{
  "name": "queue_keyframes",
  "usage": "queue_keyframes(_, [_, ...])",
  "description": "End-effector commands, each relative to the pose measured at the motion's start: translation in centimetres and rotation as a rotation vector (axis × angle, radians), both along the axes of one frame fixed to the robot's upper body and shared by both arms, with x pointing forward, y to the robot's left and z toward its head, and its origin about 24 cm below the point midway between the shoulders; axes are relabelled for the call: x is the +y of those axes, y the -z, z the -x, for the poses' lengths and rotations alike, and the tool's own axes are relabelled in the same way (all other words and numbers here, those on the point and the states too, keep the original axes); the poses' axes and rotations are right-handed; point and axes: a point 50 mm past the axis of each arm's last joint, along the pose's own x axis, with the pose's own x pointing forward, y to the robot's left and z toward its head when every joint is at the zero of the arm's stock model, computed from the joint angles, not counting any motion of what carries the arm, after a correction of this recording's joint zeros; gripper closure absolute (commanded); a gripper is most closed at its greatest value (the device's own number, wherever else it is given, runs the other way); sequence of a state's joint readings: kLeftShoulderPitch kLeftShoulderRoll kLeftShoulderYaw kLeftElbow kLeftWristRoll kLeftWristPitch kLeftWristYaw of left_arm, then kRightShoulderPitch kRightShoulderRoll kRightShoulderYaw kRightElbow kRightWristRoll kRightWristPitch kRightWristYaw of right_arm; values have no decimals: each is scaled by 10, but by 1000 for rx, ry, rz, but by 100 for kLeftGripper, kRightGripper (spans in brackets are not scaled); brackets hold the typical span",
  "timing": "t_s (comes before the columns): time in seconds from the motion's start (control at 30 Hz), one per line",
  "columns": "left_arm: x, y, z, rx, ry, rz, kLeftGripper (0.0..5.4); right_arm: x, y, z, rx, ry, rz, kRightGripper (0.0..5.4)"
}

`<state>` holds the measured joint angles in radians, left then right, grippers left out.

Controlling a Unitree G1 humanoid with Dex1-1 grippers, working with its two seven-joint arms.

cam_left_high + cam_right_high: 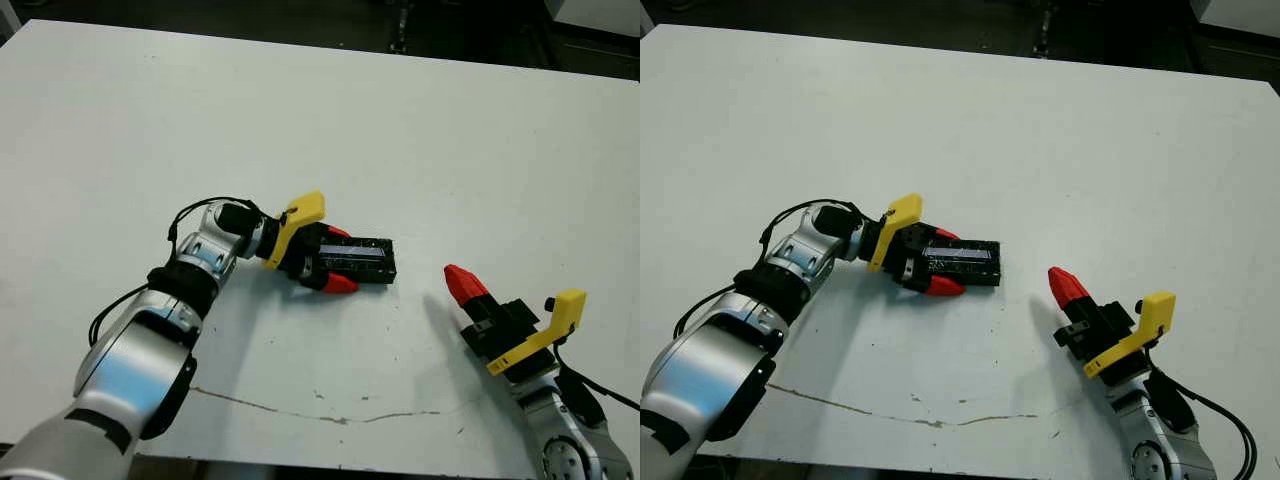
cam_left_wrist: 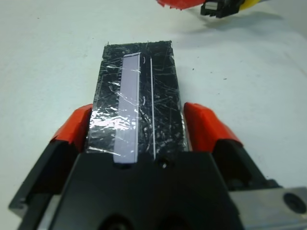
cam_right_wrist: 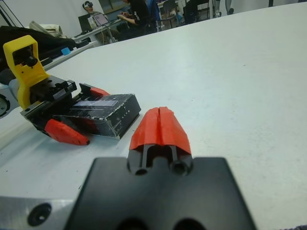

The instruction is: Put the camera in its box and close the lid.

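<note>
The box lies near the middle of the table with the lid on top of it. The lid is black and crinkly with a pale strip. My left gripper straddles the near end of the closed box, and its red fingers press against both long sides. The camera is hidden from every view. My right gripper rests low over the table to the right of the box. It is shut with nothing in it, its red tips pressed together and pointing toward the box.
A thin crack line runs across the table near its front edge. Dark floor lies beyond the table's far edge. In the right wrist view, people sit at desks far behind the table.
</note>
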<state>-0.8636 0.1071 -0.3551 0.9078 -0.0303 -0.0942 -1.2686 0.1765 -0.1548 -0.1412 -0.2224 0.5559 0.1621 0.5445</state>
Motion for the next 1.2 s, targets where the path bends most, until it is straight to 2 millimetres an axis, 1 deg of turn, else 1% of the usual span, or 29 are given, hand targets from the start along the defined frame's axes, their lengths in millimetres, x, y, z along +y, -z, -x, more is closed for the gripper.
queue_keyframes(0.03, [-36, 27, 21, 84, 68, -36, 55, -6, 2, 2, 13, 16, 6, 540])
queue_keyframes(0.2, [-33, 31, 21, 95, 37, -22, 2, -6, 3, 2, 27, 14, -8, 540])
queue_keyframes(0.43, [-26, 35, 22, 94, 6, 0, 2, -6, 2, 3, 25, 14, -1, 540])
queue_keyframes(0.6, [-12, 40, 22, 128, -42, 10, 2, -6, 3, 2, 23, 2, -4, 540])
queue_keyframes(0.73, [8, 42, 21, 139, -86, -2, 2, -6, 2, 3, 15, 11, 0, 540])
queue_keyframes(0.87, [39, 40, 23, 106, -150, -8, 2, -6, 2, 2, 6, 11, 4, 540])
queue_keyframes(0.9, [48, 40, 24, 105, -171, -9, 2, -6, 2, 3, 6, 12, 5, 540])
queue_keyframes(1.03, [95, 42, 31, 148, -307, -17, 2, -6, 1, 3, 6, 13, 6, 540])
queue_keyframes(1.1, [116, 41, 37, 123, -342, -39, 2, -6, 1, 3, 10, 11, 4, 540])
queue_keyframes(1.2, [135, 39, 45, 134, -394, -57, 2, -6, 1, 2, 18, 6, -4, 540])
